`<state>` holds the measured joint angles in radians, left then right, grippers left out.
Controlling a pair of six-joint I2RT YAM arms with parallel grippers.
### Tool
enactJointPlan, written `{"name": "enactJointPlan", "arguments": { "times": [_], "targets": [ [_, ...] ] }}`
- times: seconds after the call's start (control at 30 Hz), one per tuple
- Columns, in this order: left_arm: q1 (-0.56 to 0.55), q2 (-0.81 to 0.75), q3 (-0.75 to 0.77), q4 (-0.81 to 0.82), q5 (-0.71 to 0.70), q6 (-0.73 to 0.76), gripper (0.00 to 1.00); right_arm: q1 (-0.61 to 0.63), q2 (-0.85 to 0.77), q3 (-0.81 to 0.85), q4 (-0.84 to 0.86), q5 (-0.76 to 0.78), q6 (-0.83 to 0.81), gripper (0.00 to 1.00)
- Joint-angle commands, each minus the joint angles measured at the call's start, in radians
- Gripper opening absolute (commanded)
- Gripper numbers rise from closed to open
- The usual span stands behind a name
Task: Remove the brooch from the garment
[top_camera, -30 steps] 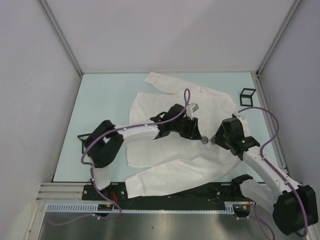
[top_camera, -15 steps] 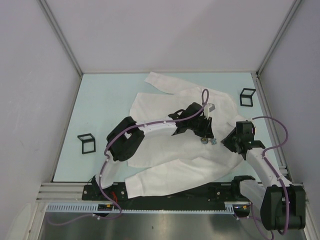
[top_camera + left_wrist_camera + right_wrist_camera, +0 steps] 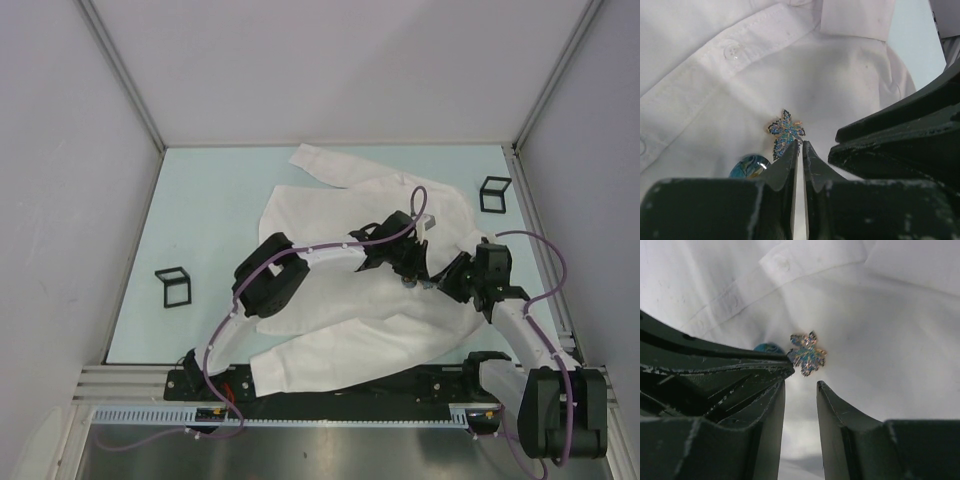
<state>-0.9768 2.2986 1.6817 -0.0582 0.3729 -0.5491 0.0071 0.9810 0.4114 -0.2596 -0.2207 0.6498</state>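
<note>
Moved: the left arm has closed in over the last second. The left arm has stretched farther right across the cloth, and the right wrist has only turned a little.
Brooch (image 3: 786,134): one, a small star-like cluster in blue and teal with gold edging. It lies flat on the chest of the garment, right of centre in the top view.
Round blue piece (image 3: 749,167): one, glossy, just beside the brooch and partly hidden behind the left arm's tip.
Garment (image 3: 330,305): one white shirt spread open on the desk, with one sleeve along the near edge and another reaching toward the far side.
Button (image 3: 732,50): one plainly seen, on the stitched front band beyond the brooch.
Left fingers (image 3: 785,172): two, drawn almost together with only a thin slit between them. The tips are at the brooch's near edge, and I cannot tell whether they pinch it.
Right fingers (image 3: 832,415): two, apart and holding nothing, with the brooch just ahead of the gap.
Black wire cubes: two. One cube (image 3: 173,286) is on bare desk left of the garment, and the other cube (image 3: 494,193) is by its far right shoulder.
Desk (image 3: 210,200): one pale green surface, walled on three sides.
</note>
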Motion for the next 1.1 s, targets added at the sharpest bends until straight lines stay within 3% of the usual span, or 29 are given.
{"name": "enactJointPlan", "arguments": {
  "times": [0.0,0.7,1.07],
  "targets": [
    [-0.005,0.018,0.052,-0.003,-0.005,0.006,0.11,-0.036,0.025,-0.002,0.059,-0.023,-0.022,0.36],
    [-0.005,0.021,0.024,-0.02,-0.017,0.029,0.03,-0.056,0.179,-0.034,0.217,-0.086,-0.035,0.36],
    [-0.005,-0.025,0.024,-0.028,-0.019,0.069,0.04,-0.058,0.211,-0.034,0.281,-0.111,-0.013,0.29]
  ]
}}
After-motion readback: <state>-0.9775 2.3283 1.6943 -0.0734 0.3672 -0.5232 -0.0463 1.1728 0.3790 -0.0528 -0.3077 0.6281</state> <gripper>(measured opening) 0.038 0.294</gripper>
